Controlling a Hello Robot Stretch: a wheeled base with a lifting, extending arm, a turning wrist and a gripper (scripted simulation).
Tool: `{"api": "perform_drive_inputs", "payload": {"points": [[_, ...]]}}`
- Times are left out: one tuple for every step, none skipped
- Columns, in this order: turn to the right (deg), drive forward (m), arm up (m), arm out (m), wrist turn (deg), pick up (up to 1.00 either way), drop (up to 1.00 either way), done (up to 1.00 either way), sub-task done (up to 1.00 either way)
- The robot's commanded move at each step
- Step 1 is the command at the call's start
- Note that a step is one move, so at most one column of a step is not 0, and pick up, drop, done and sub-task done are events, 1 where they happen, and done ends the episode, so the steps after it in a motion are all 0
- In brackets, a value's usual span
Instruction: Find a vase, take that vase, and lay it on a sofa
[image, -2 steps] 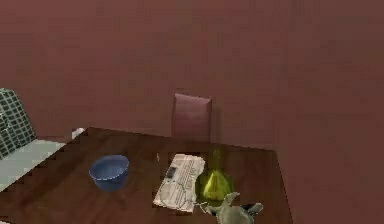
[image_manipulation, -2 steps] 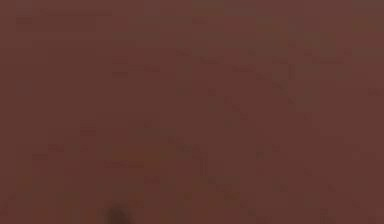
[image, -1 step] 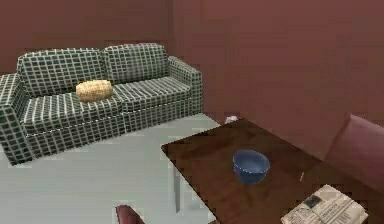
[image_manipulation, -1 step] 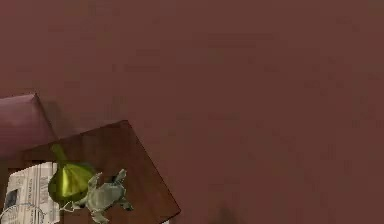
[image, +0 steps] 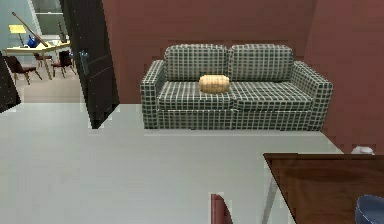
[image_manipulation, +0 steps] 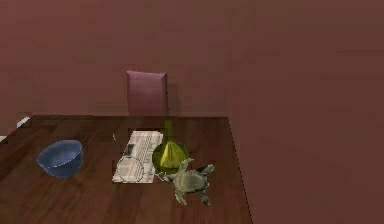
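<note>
the only writing anywhere is the grey print on a folded newspaper (image_manipulation: 135, 165) lying flat on the dark wooden table (image_manipulation: 90, 130), and it is too small to read.

in the arm side view the vase (image_manipulation: 170, 152), olive-yellow with a round belly and a thin neck, stands upright on the table, at the newspaper's edge on the side toward the table's right-hand end. whether it rests on the paper or just beside it cannot be told. touching or almost touching the vase, nearer the table's near edge, lies a grey-green spiky lump (image_manipulation: 190, 183) whose kind cannot be made out. a blue bowl (image_manipulation: 60, 157) sits on the table on the far side of the newspaper from the vase, apart from the paper. a dark red chair (image_manipulation: 147, 93) stands at the table's far edge, against a maroon wall (image_manipulation: 300, 60).

the pincer's state cannot be told, nor how the vase lies relative to it.

the forward view takes in one corner of the table at its lower right. well beyond the table, across pale floor, a green-and-white checked sofa (image: 235, 85) stands against the wall, with a tan cushion-like thing (image: 213, 84) on its seat. farther from the table than the sofa, a dark door (image: 90, 60) stands open onto a room with a yellow tabletop (image: 35, 50).
</note>
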Motion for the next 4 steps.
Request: {"api": "perform_drive_inputs", "payload": {"points": [[0.0,0.0,0.5,0.0,0.0,0.0,0.0,0.0,0.0],[0.0,0.0,0.28,0.0,0.0,0.0,0.0,0.0,0.0],[0.0,0.0,0.0,0.34,0.0,0.0,0.0,0.0,0.0],[0.0,0.0,0.0,0.0,45.0,0.0,0.0,0.0,0.0]]}}
